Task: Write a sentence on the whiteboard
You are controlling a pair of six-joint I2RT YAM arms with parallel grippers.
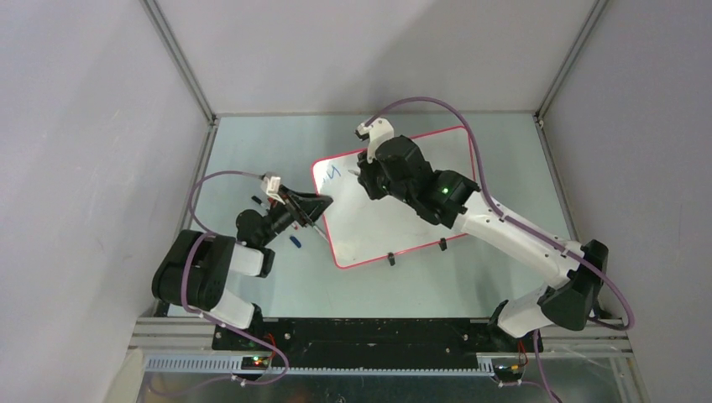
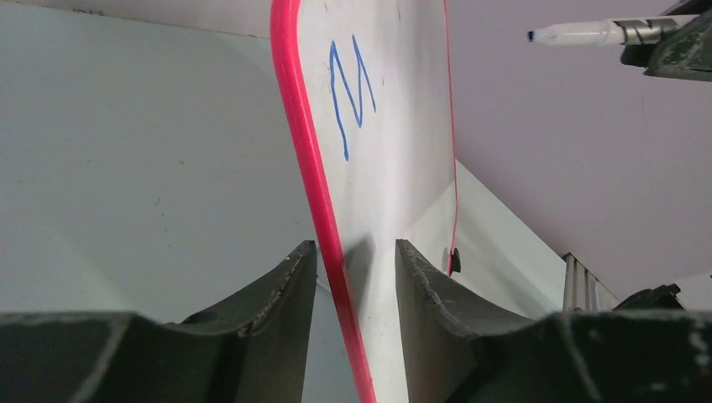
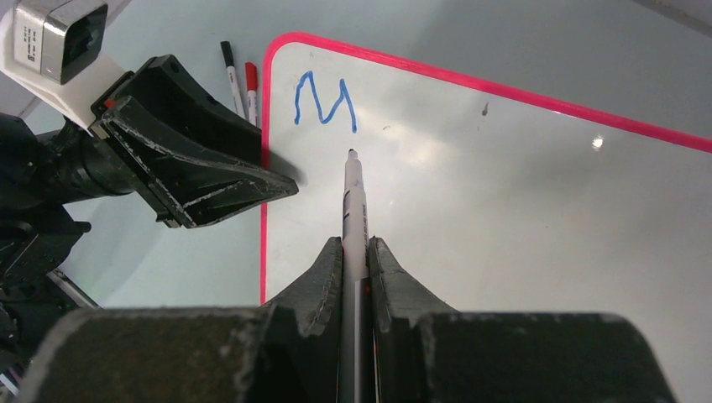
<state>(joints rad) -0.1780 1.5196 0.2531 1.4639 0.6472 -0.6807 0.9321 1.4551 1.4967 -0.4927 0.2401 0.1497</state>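
The whiteboard (image 1: 395,227) stands tilted on the table, glossy white with a red-pink frame. Of the sentence only a blue "M" (image 3: 323,102) is written, near the far left corner (image 2: 351,92). My right gripper (image 3: 356,243) is shut on a white marker (image 3: 353,201), which points at the board with its tip just below and right of the M. My left gripper (image 2: 356,245) stands astride the board's left edge (image 2: 323,210), one finger on each side of the red frame, with narrow gaps showing. From above, the left gripper (image 1: 323,206) sits at that edge.
Two capped pens, one black (image 3: 231,71) and one red (image 3: 250,84), lie on the table left of the board. A small blue cap (image 1: 295,242) rests near the left arm. Two black clip feet (image 1: 390,259) line the board's near edge. Grey walls enclose the table.
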